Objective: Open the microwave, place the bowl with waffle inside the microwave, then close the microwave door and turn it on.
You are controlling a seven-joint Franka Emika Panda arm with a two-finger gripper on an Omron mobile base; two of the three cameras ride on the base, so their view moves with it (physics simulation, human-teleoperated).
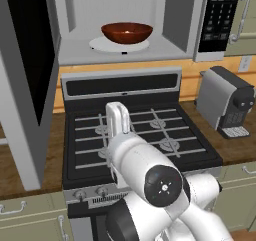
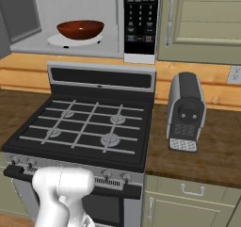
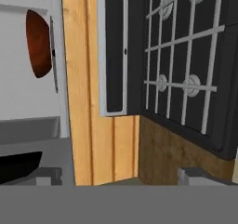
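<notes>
The microwave (image 1: pixel 185 25) hangs above the stove with its microwave door (image 1: pixel 25 75) swung wide open to the left. The reddish-brown bowl (image 1: pixel 127 32) rests on the white turntable (image 1: pixel 100 45) inside; it shows too in the right base view as the bowl (image 2: pixel 80 29) and, rolled sideways, in the hand view as the bowl (image 3: pixel 39 44). The waffle is hidden below the bowl's rim. My gripper (image 3: pixel 123 176) is open and holds nothing, low in front of the stove, well apart from the bowl. The black keypad (image 2: pixel 140 19) sits on the microwave's right side.
A black gas stove (image 1: pixel 135 135) with grey grates lies under the microwave. A silver and black coffee machine (image 2: pixel 186 110) stands on the wooden counter (image 2: pixel 216 150) to the right. A beige cabinet door stands to the right of the keypad. My white arm (image 1: pixel 150 175) rises in front of the stove.
</notes>
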